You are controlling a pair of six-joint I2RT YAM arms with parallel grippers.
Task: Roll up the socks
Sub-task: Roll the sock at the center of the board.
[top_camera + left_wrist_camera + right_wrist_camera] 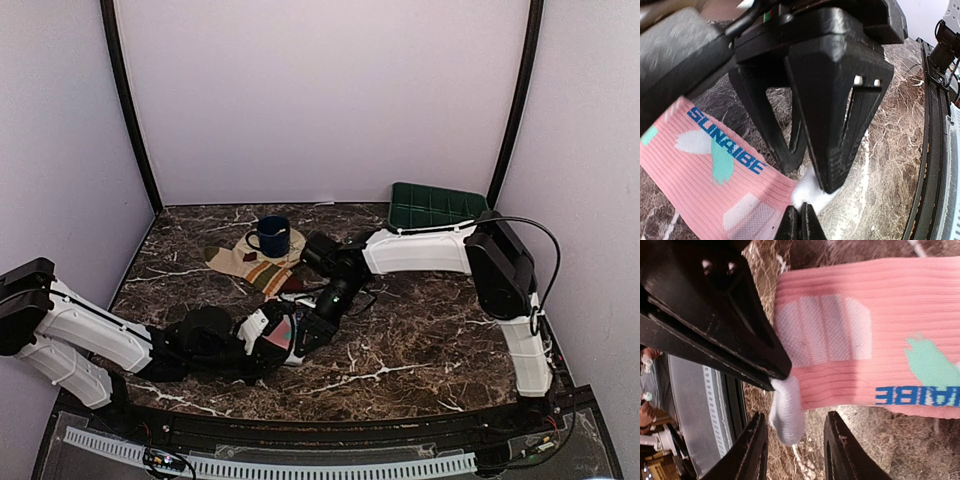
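Note:
A pink sock (283, 331) with blue lettering and a white toe lies flat on the marble table near the front middle. It also shows in the left wrist view (715, 170) and the right wrist view (865, 340). My left gripper (800, 221) is shut, pinching the sock at its white toe (812, 194); in the top view it (296, 342) is at the sock's near end. My right gripper (797, 450) is open and straddles the white toe (787, 410) without closing on it. In the top view it (318, 318) meets the left gripper over the sock.
A blue mug (270, 236) stands on a cream sock with a striped sock (268, 274) beside it, behind the grippers. A green tray (430, 205) sits at the back right. A slotted rail (300, 465) runs along the table's front edge.

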